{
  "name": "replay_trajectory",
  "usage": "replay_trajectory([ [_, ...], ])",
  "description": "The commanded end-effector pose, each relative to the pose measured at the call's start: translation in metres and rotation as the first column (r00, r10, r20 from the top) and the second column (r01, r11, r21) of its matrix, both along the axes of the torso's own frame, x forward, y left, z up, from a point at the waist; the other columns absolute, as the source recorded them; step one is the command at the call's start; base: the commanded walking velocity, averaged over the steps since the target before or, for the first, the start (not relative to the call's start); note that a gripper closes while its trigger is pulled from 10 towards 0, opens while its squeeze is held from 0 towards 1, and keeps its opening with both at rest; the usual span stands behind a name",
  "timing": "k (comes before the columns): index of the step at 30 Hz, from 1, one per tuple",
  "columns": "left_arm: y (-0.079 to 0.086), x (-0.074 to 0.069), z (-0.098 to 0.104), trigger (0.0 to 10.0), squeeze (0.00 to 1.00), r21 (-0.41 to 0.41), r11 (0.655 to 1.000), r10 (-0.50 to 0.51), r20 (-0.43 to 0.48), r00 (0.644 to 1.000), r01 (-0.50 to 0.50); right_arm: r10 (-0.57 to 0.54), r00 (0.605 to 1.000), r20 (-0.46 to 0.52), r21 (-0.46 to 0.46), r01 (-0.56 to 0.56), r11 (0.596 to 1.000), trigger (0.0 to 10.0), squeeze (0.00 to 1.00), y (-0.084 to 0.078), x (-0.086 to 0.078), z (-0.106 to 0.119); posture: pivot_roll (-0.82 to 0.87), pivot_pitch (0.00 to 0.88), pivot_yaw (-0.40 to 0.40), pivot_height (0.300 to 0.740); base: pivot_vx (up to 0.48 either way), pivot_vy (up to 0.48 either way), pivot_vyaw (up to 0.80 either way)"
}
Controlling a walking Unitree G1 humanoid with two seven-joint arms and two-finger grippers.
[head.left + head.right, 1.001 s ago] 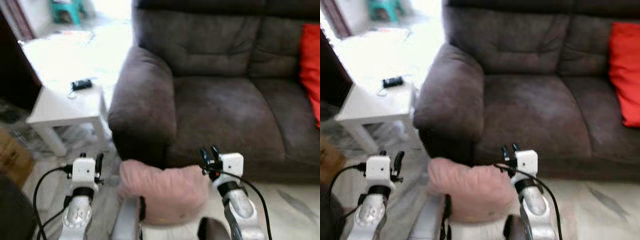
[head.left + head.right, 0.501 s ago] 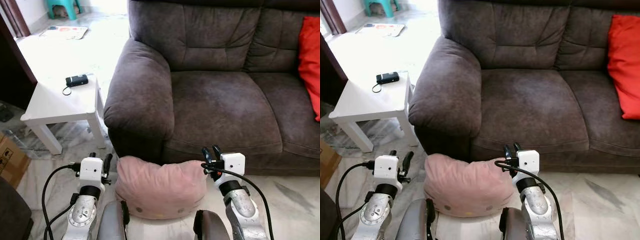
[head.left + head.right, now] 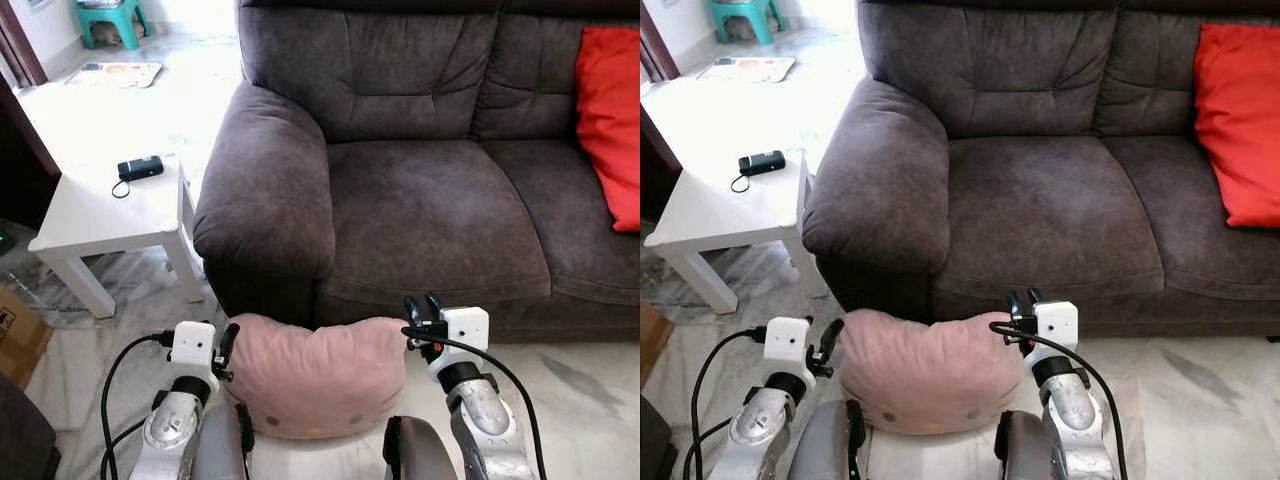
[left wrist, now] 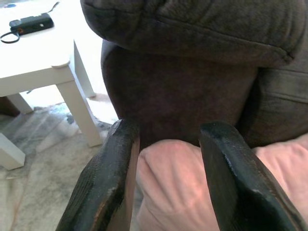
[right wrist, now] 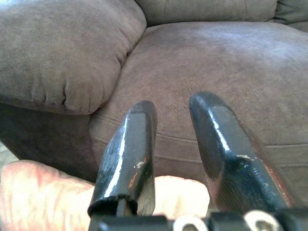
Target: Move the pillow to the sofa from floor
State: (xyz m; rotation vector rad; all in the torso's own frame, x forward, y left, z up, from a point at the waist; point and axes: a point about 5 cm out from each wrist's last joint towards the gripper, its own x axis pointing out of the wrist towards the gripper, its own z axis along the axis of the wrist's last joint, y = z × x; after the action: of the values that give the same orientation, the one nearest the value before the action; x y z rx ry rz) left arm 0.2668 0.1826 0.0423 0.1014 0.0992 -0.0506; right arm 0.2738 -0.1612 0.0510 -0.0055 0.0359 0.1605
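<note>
Two pillows are in sight: one pink pillow (image 3: 315, 375) on the floor (image 3: 580, 390) and one red pillow (image 3: 608, 110) propped at the right end of the sofa (image 3: 430, 200). There is one white table (image 3: 100, 215) beside the sofa's left armrest, carrying one small black device (image 3: 140, 167). The pink pillow is soft and rounded, dipped in the middle of its top edge, with small dots near its lower edge; it rests against the sofa's front. The left gripper (image 3: 224, 345) sits at the pillow's left edge, jaws open with the corner between them. The right gripper (image 3: 422, 306) is raised at the pillow's upper right corner, jaws slightly apart and empty, pointing toward the seat.
</note>
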Motion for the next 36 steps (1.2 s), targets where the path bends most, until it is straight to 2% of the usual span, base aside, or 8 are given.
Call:
replay_trajectory([
  [1, 0.005, -0.001, -0.003, 10.0, 0.0, -0.014, 1.0, 0.024, -0.01, 1.0, -0.024, -0.002, 1.0, 0.002, 0.005, 0.002, 1.0, 10.0, 0.0, 0.0, 0.002, 0.001, 0.03, 0.088, -0.033, 0.559, 0.0, 0.0, 0.0],
  [7, 0.004, -0.001, -0.003, 10.0, 0.0, -0.004, 1.0, 0.018, -0.002, 1.0, -0.018, 0.041, 0.999, 0.018, -0.036, -0.04, 0.999, 10.0, 0.0, 0.005, 0.002, 0.003, 0.03, 0.089, -0.035, 0.559, 0.15, 0.0, 0.2],
  [12, 0.005, 0.0, -0.003, 10.0, 0.0, 0.001, 1.0, 0.024, 0.003, 1.0, -0.024, 0.004, 1.0, 0.002, 0.007, -0.004, 1.0, 10.0, 0.0, 0.001, 0.002, 0.001, 0.03, 0.09, -0.034, 0.559, 0.337, 0.0, 0.26],
  [24, 0.003, 0.001, -0.003, 10.0, 0.0, 0.01, 1.0, 0.008, 0.008, 1.0, -0.008, 0.012, 1.0, 0.004, -0.009, -0.012, 1.0, 10.0, 0.0, 0.002, 0.003, 0.001, 0.03, 0.09, -0.032, 0.559, 0.35, 0.0, 0.0],
  [28, 0.002, 0.001, -0.005, 10.0, 0.0, 0.011, 1.0, -0.005, -0.01, 1.0, 0.005, 0.015, 1.0, 0.002, -0.007, -0.015, 1.0, 10.0, 0.0, 0.003, 0.003, 0.001, 0.03, 0.091, -0.033, 0.559, 0.0, 0.0, 0.0],
  [31, -0.001, -0.002, -0.022, 10.0, 0.0, -0.029, 0.999, -0.035, -0.125, 0.991, 0.031, 0.02, 1.0, -0.002, -0.007, -0.02, 1.0, 10.0, 0.0, 0.004, 0.002, 0.0, 0.03, 0.091, -0.033, 0.559, 0.0, 0.0, 0.0],
  [36, 0.005, -0.004, -0.033, 10.0, 0.0, -0.027, 1.0, -0.01, -0.201, 0.98, 0.005, 0.019, 1.0, -0.004, -0.009, -0.019, 1.0, 10.0, 0.0, 0.002, 0.001, 0.0, 0.03, 0.095, -0.032, 0.559, 0.0, 0.0, 0.0],
])
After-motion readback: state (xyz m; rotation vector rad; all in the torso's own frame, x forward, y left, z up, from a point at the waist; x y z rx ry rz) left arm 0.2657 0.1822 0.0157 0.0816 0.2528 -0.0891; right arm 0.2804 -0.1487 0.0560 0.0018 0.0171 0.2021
